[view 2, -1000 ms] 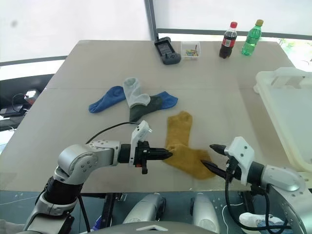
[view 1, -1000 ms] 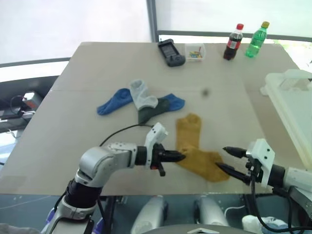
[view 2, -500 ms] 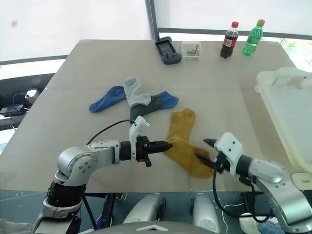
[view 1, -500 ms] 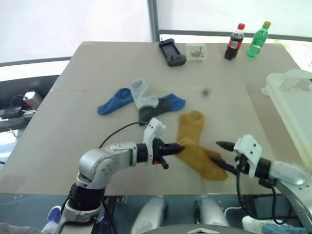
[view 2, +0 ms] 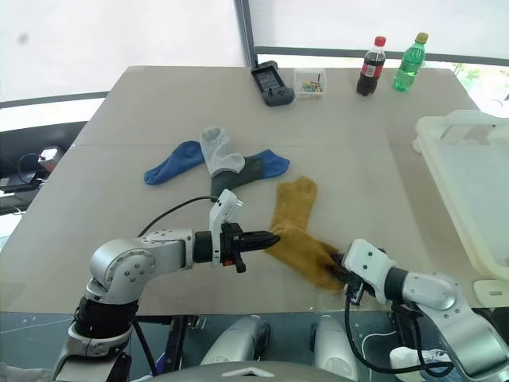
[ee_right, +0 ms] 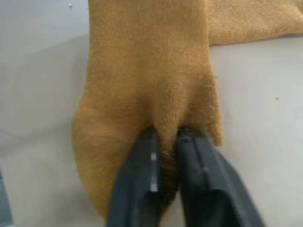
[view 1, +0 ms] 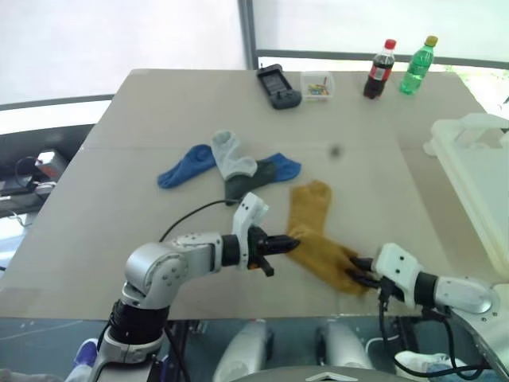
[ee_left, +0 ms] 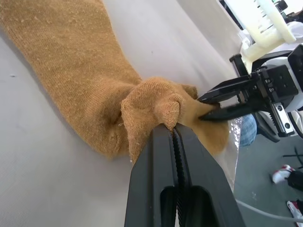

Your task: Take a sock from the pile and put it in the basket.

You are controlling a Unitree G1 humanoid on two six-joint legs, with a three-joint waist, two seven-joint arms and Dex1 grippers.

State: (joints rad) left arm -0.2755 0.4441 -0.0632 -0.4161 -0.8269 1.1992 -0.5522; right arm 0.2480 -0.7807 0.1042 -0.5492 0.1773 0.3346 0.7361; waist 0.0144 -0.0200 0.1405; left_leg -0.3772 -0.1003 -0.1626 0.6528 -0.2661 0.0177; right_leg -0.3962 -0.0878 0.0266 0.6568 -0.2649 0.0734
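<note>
Big beige counter (view 1: 127, 199). Large white translucent plastic basket (view 1: 477, 171) at its right edge, well apart from the work. Pile of small cloth socks, blue/grey-white/dk green (view 1: 235, 167), mid-counter. Mustard-yellow knit sock (view 1: 314, 239) lies near front edge, btwn both tools. Left tool (ee_left: 173, 130) clenched on a bunched fold mid-sock; right tool (ee_right: 165, 135) closing on the sock's end. Risk: once both pinch the same sock, so if right lifts twd basket w/o left releasing, sock stretches or slips out.
</note>
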